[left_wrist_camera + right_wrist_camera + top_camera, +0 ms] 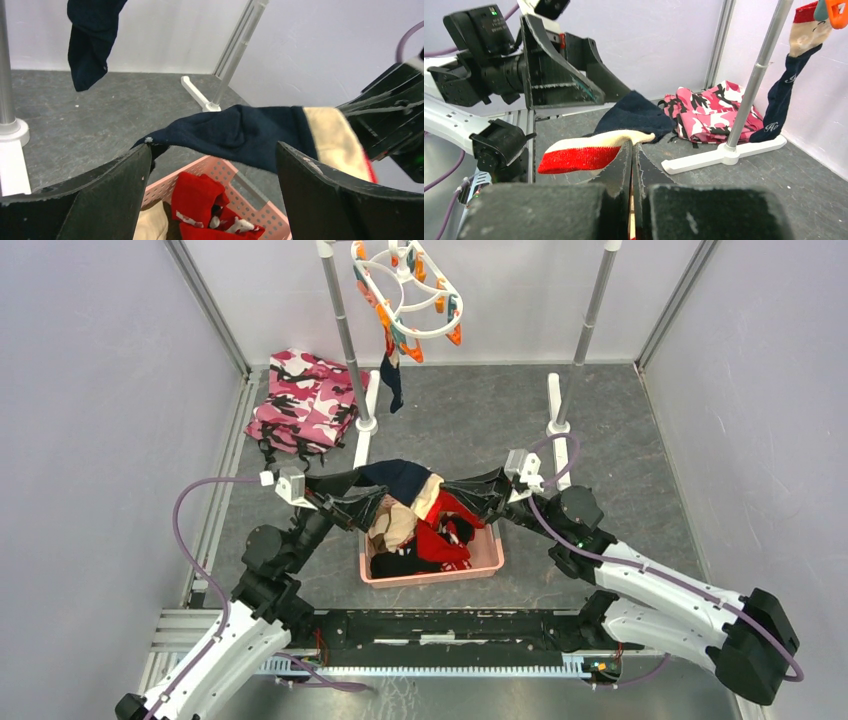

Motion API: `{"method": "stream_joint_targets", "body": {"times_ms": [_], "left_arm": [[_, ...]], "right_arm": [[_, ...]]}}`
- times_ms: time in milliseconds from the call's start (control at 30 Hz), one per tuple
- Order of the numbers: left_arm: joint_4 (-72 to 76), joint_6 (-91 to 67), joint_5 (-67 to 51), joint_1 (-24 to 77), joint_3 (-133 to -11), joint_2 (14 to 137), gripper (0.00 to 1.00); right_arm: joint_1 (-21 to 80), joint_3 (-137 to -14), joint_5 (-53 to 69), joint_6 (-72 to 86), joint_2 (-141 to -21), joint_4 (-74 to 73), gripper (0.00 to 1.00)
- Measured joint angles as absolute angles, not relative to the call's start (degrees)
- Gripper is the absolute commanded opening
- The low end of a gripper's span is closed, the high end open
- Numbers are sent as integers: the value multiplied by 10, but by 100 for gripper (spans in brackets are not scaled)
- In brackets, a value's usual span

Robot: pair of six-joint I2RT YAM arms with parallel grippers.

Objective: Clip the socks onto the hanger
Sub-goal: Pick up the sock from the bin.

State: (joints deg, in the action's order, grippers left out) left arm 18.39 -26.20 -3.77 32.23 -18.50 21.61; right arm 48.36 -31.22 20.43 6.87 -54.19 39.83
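Observation:
A navy sock (240, 132) with a beige band and red cuff (579, 157) hangs stretched above the pink basket (492, 558). My right gripper (633, 145) is shut on its cuff end. My left gripper (214, 146) stands open, jaws wide apart; the sock's toe lies against the tip of its left finger (115, 190). In the basket lie more socks (425, 540) in red, beige and black. The white hanger (405, 290) hangs from the rack at the back, and another navy sock (392, 380) dangles from one of its clips.
Two grey rack poles (345, 335) (590, 310) stand on white feet behind the basket. A folded pink camouflage cloth (305, 400) lies at the back left. Purple walls close in both sides.

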Motion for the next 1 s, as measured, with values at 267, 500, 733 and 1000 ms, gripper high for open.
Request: {"method": "stream_joint_targets", "body": {"times_ms": [267,500,733,1000], "left_arm": [[132,-252,48,322,-192,269,98],[150,-252,24,322,-172,279,98],[387,-239,-125,322,-96,267,99],[603,-182,-228,322,-66,410,98]], "right_arm": [[481,-312,187,77,-525,401,0],[474,-312,164,77,-516,400,0],[463,-299,145,83,-517,402,0],[461,-299,146,92,-535,402,0]]}}
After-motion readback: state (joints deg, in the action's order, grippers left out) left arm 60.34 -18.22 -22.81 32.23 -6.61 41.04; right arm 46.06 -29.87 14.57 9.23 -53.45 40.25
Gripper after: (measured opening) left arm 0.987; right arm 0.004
